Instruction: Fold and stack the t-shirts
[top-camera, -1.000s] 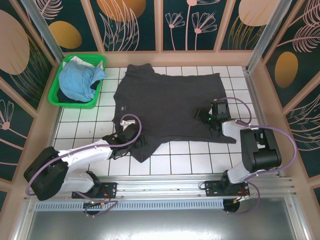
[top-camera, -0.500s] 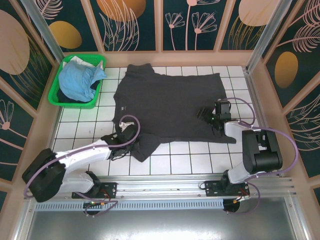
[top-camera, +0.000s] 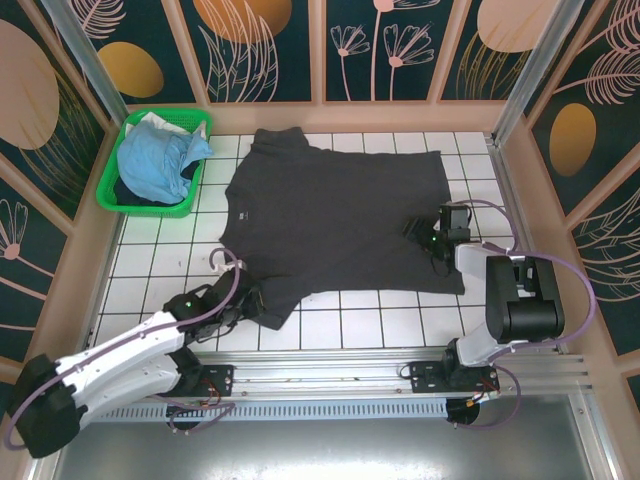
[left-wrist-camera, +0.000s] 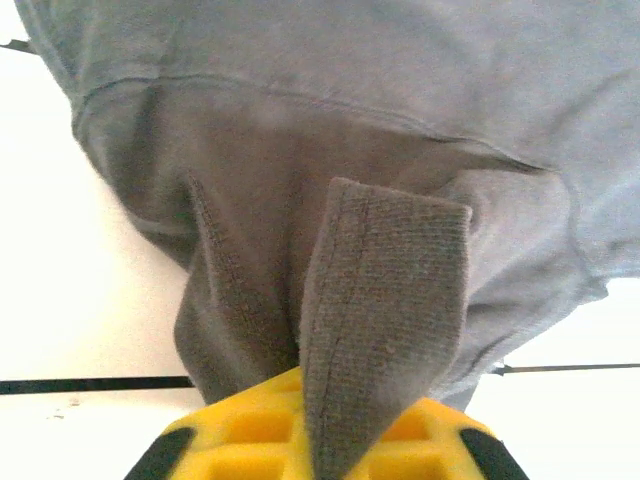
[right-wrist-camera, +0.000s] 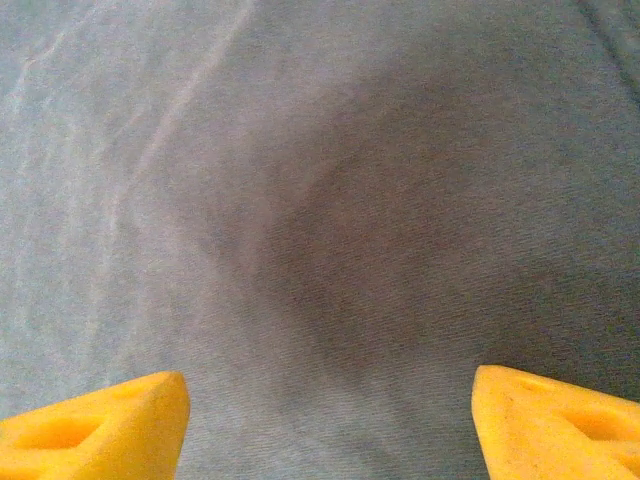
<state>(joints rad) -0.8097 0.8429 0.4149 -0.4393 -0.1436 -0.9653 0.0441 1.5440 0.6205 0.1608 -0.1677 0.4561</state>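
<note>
1. Cloth is pinched in the closed yellow fingers of the left gripper: a sleeve hem of the plain charcoal-grey cloth t-shirt, whose body spreads beyond them
2. Wide apart stand the right gripper fingers, grey cloth between them, nothing held
3. Best to lift the pinched hem low and carry it inward evenly
4. Two shirts: the crumpled light-blue cloth t-shirt sits in one green plastic basket, far beyond both

Yellow fingers pinch hem fold of grey t-shirt.
</note>
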